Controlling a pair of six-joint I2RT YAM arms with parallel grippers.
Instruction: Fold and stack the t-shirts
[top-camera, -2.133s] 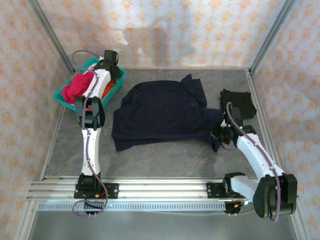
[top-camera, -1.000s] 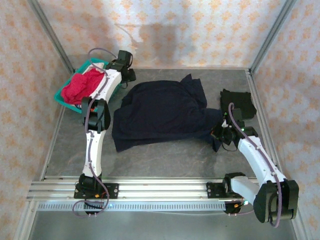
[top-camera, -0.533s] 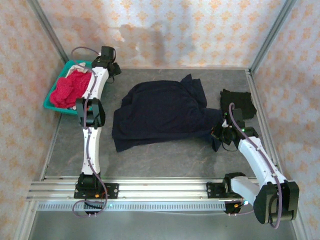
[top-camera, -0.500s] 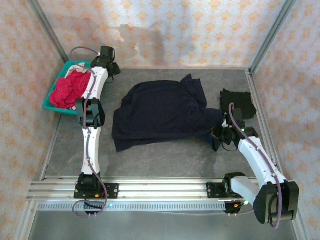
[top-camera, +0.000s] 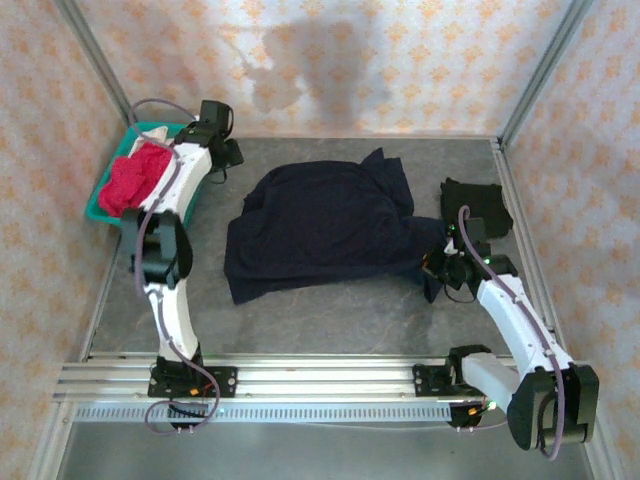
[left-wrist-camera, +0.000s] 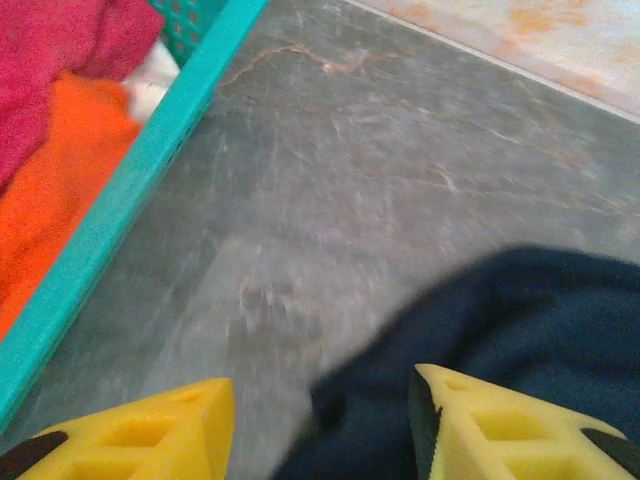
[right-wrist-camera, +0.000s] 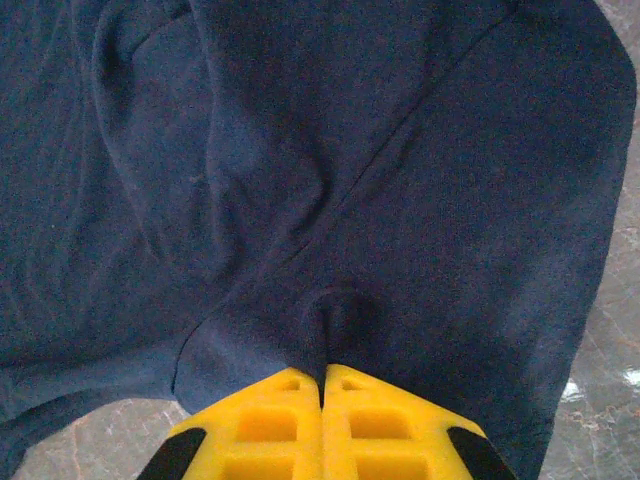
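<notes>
- One change: my left gripper (left-wrist-camera: 316, 430), jaws apart, swung from the teal plastic basket (left-wrist-camera: 130, 190) toward the dark navy cloth t-shirt (left-wrist-camera: 520, 320).
- My right gripper (right-wrist-camera: 322, 398) stays pinched on it; folding likely next.

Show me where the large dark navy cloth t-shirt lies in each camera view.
Top external: large dark navy cloth t-shirt, spread mid-picture.
Left wrist: the t-shirt at lower right.
Right wrist: the t-shirt across most of the picture, pinched by the shut right gripper.
Shared landmark: grey marbled table under it.
</notes>
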